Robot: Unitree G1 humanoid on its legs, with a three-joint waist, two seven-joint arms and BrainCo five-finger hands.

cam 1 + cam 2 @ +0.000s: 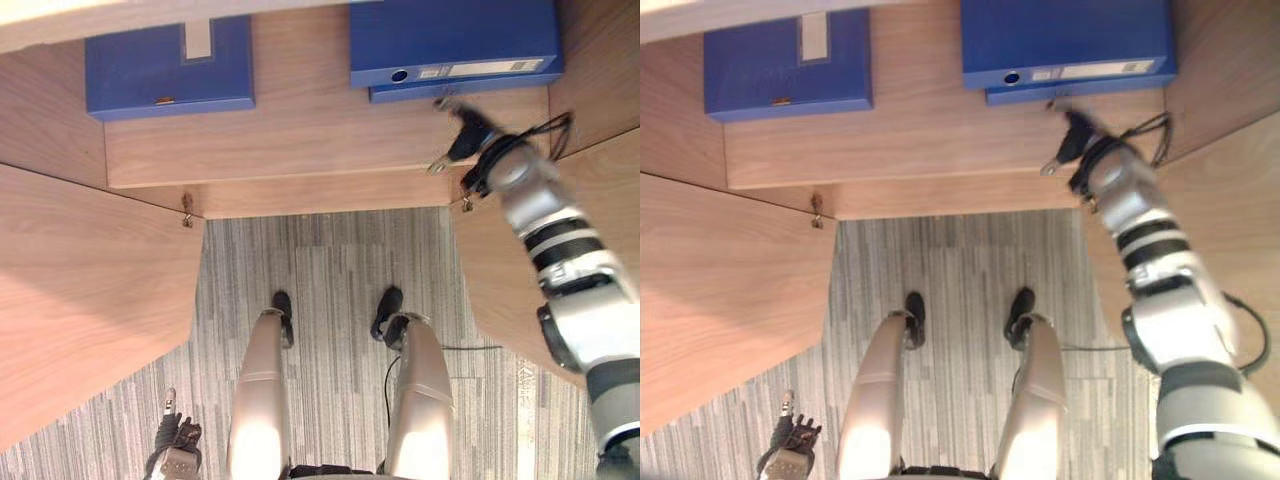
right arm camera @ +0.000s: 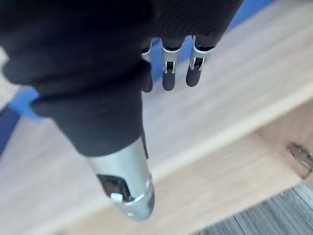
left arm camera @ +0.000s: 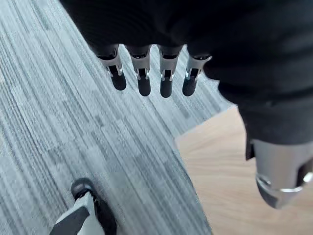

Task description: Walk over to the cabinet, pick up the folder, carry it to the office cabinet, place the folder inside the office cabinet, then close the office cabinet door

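- Two blue folders [image 1: 452, 40] lie stacked at the right end of the cabinet shelf [image 1: 300, 130], the lower one showing as a thin blue edge under the upper one's labelled spine.
- One more blue folder, the left folder [image 1: 168, 70], lies flat at the shelf's left end, well apart from the stack.
- My right hand [image 1: 466, 132] reaches in over the shelf, its fingertips just short of the stack's front edge; I cannot tell whether they touch it.
- My right wrist view shows the fingers [image 2: 168, 73] straight and spread over the pale wood, gripping nothing.
- My left hand [image 1: 176, 438] hangs low beside me above the grey striped carpet [image 1: 330, 270], near the edge of the left door [image 1: 80, 300].
- Its fingers [image 3: 144, 81] are relaxed and nearly straight, empty.
- Both cabinet doors stand open, the right door [image 1: 500, 270] swung out under my right arm, and a metal hinge [image 1: 187, 210] shows at the left door's inner corner.
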